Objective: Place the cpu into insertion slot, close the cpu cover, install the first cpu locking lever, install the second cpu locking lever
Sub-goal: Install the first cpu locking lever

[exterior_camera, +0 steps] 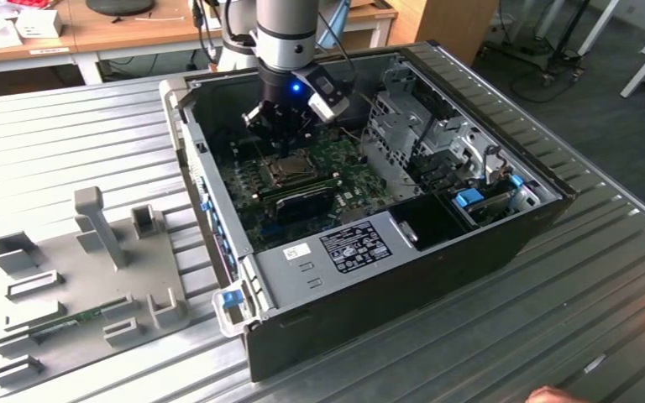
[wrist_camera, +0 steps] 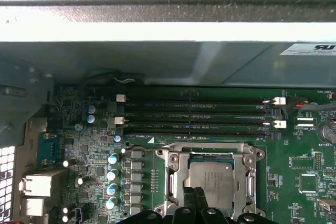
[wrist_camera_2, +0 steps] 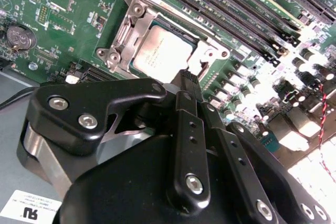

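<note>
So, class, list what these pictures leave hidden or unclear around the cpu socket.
First wrist view: the gripper hides the near edge of the cpu and of the cpu cover.
Second wrist view: the gripper covers one cpu cover corner, so what its tip touches is unclear.
Exterior view: the insertion slot is too small to tell how the cpu cover sits.

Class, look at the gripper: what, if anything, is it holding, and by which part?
Nothing visibly: the gripper, shut, has its tips at the cpu cover's edge, and the cpu lies in the insertion slot.
</note>
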Robot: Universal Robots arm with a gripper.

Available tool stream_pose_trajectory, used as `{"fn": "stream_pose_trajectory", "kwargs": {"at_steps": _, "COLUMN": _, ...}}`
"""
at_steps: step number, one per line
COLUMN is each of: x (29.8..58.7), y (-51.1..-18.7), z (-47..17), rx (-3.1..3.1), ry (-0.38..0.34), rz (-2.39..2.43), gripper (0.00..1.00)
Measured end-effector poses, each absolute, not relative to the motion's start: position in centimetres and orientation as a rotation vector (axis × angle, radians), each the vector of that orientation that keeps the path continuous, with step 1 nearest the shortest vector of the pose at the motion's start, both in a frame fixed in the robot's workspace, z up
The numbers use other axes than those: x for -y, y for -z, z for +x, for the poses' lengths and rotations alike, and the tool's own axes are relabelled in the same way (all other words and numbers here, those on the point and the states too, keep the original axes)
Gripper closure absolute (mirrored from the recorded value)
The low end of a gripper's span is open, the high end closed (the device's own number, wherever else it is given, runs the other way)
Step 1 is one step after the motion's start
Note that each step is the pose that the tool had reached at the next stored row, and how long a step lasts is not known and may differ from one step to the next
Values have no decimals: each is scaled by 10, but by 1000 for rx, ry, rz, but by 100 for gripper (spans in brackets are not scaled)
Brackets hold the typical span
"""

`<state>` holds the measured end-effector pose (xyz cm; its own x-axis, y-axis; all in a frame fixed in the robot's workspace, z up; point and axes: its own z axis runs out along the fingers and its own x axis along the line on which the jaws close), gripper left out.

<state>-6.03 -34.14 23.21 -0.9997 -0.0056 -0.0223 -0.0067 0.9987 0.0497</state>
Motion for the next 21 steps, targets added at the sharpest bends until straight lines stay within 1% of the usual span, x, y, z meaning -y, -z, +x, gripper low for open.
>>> {"fn": "stream_pose_trajectory", "kwargs": {"at_steps": 21, "x": 341, "y": -237, "z": -60, "rx": -3118, "ry": -78, "rz": -10, "gripper": 89}}
